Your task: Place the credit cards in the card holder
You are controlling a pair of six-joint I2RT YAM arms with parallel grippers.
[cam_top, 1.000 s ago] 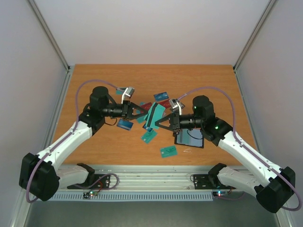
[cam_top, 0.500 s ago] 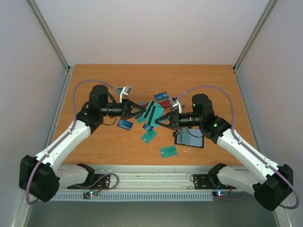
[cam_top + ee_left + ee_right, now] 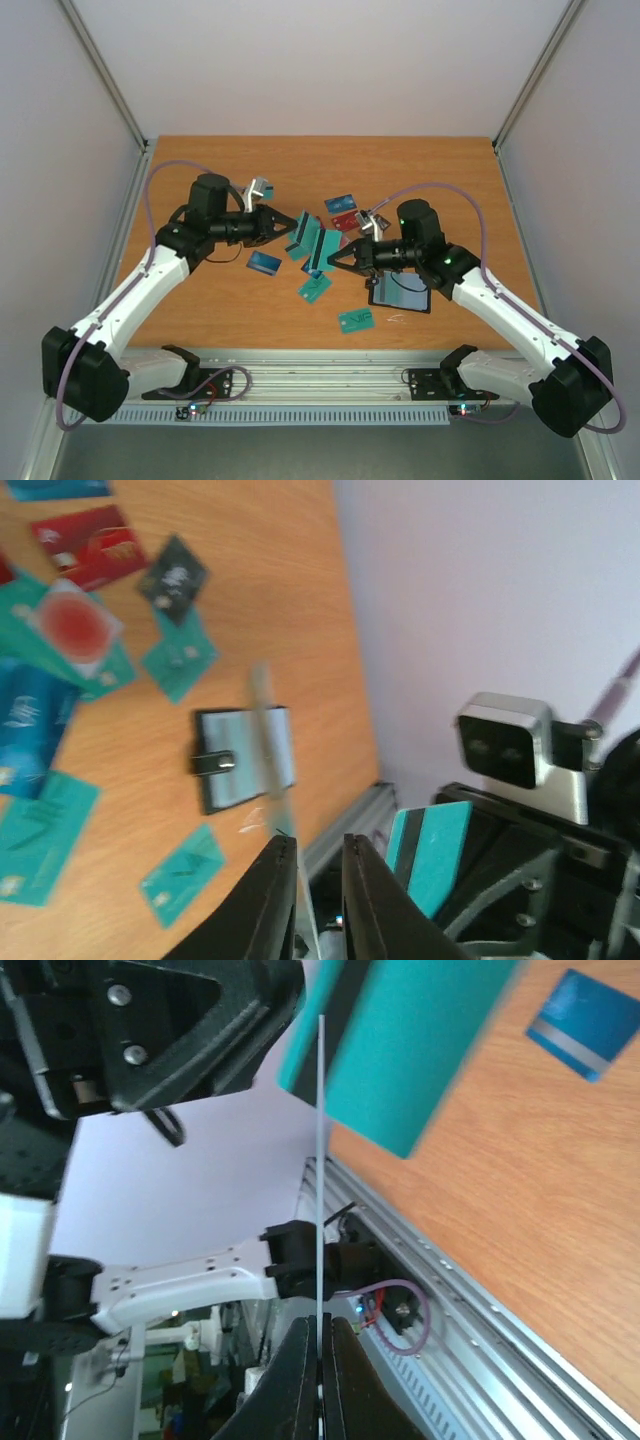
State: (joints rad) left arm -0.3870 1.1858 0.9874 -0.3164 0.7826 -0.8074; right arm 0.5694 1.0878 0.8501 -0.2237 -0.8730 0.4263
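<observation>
My right gripper (image 3: 335, 258) (image 3: 322, 1322) is shut on a teal card with a black stripe (image 3: 324, 247), held above the table. In its wrist view that card shows edge-on (image 3: 320, 1160), and it also shows in the left wrist view (image 3: 432, 865). My left gripper (image 3: 292, 226) (image 3: 318, 845) faces it with its jaws a little apart. A thin card (image 3: 262, 730) lies edge-on against its left finger, and is teal (image 3: 303, 238) from above. The open black card holder (image 3: 402, 290) (image 3: 243, 758) lies flat under my right arm. Loose credit cards (image 3: 315, 289) lie around it.
On the table lie a blue card (image 3: 264, 263) (image 3: 580, 1010), a teal card (image 3: 356, 320), a blue card (image 3: 341, 203) and a red one (image 3: 345, 221). The left wrist view shows a red card (image 3: 90, 545) and a dark grey card (image 3: 173, 577). The metal rail (image 3: 330, 380) runs along the near edge.
My left gripper has drawn back a little to the left and down. My right gripper has shifted slightly left with its striped card. The cards on the table have not moved.
</observation>
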